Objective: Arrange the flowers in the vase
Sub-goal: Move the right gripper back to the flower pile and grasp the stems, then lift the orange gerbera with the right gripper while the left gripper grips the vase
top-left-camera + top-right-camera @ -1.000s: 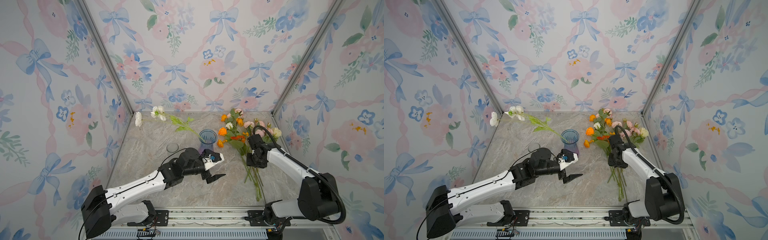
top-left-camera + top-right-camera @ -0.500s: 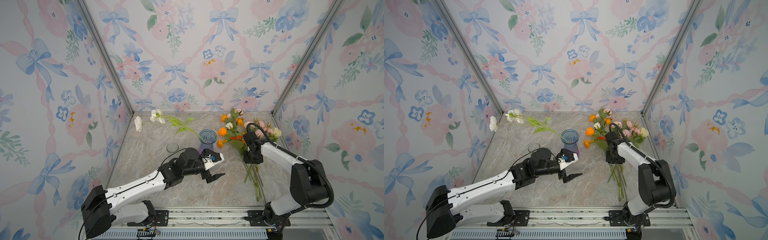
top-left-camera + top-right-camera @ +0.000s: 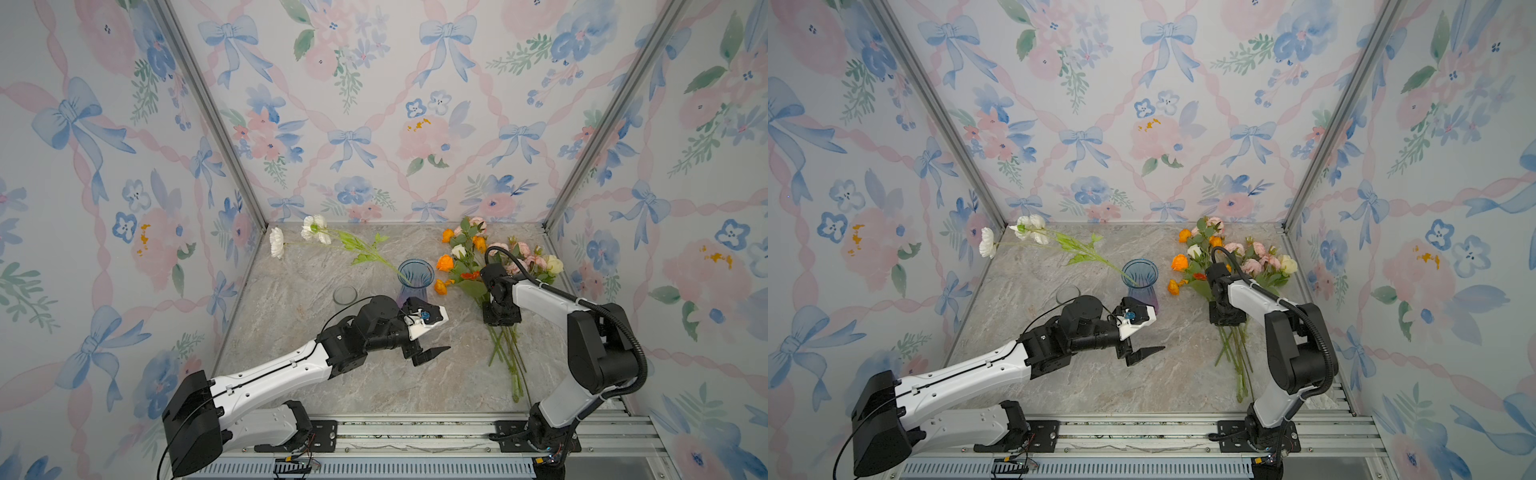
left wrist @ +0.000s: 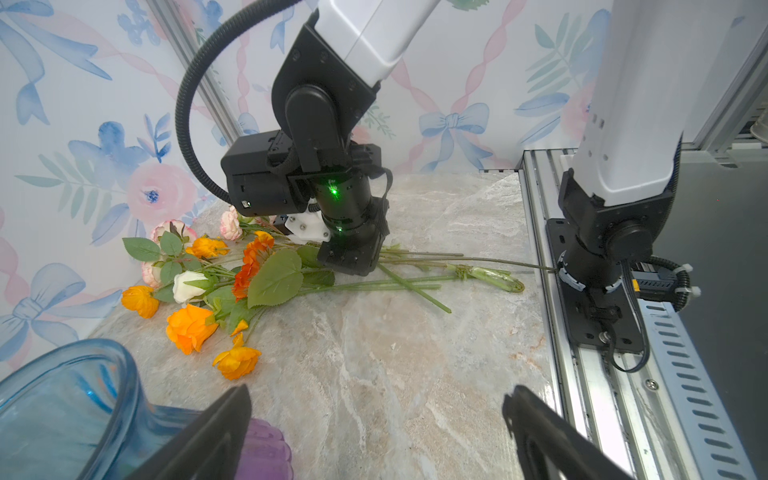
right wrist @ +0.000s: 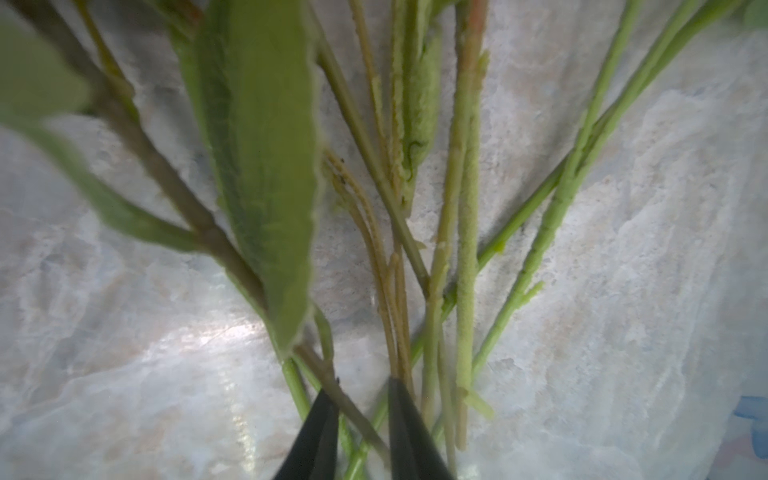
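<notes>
A blue glass vase [image 3: 415,276] with a purple base stands mid-table; its rim shows in the left wrist view [image 4: 62,395]. One white-bloomed spray [image 3: 316,228] leans out of it to the far left. The other flowers [image 3: 461,266] lie in a bunch at the right, orange, pink and white heads far, stems [image 3: 505,357] near. My right gripper [image 3: 500,320] points down onto those stems; in the right wrist view its jaws [image 5: 360,388] are pinched narrow on a few stems [image 5: 353,409]. My left gripper [image 3: 428,332] hovers open and empty beside the vase [image 4: 376,392].
A clear glass vessel stands left of the vase. Flowered walls close in the left, far and right sides. An aluminium rail [image 3: 415,432] with both arm bases runs along the near edge of the marble table [image 3: 291,316].
My right arm has folded upright and its gripper has settled onto the stems with its jaws narrowing. The white spray swayed slightly. The left arm has not moved.
</notes>
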Motion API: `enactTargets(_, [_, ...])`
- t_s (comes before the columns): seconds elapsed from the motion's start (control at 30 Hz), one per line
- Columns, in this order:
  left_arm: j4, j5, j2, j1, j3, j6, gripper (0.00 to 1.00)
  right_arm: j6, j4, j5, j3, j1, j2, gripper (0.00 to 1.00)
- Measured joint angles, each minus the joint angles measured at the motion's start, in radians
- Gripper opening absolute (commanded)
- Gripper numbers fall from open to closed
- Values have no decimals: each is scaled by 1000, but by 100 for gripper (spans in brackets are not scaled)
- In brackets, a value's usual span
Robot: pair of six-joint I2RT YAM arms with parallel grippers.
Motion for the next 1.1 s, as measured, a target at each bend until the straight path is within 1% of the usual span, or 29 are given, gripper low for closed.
enactTargets(0.27, [0, -10, 0, 0, 0, 0, 98, -7, 0, 31, 8, 33, 6, 15])
enactTargets(0.53, [0, -10, 0, 0, 0, 0, 98, -12, -12, 45, 15, 42, -46, 4])
enactTargets(0.7, [0, -10, 0, 0, 0, 0, 98, -14, -27, 50, 39, 51, -73, 4])
enactTargets(0.83, [0, -10, 0, 0, 0, 0, 98, -21, -51, 50, 77, 57, -76, 0])
enactTargets(0.93, [-1, -18, -2, 0, 0, 5, 98, -26, -86, 50, 109, 61, -85, 0])
enactTargets(1.1, [-12, -43, -50, 5, 0, 28, 98, -29, -137, 48, 180, 57, -153, 0])
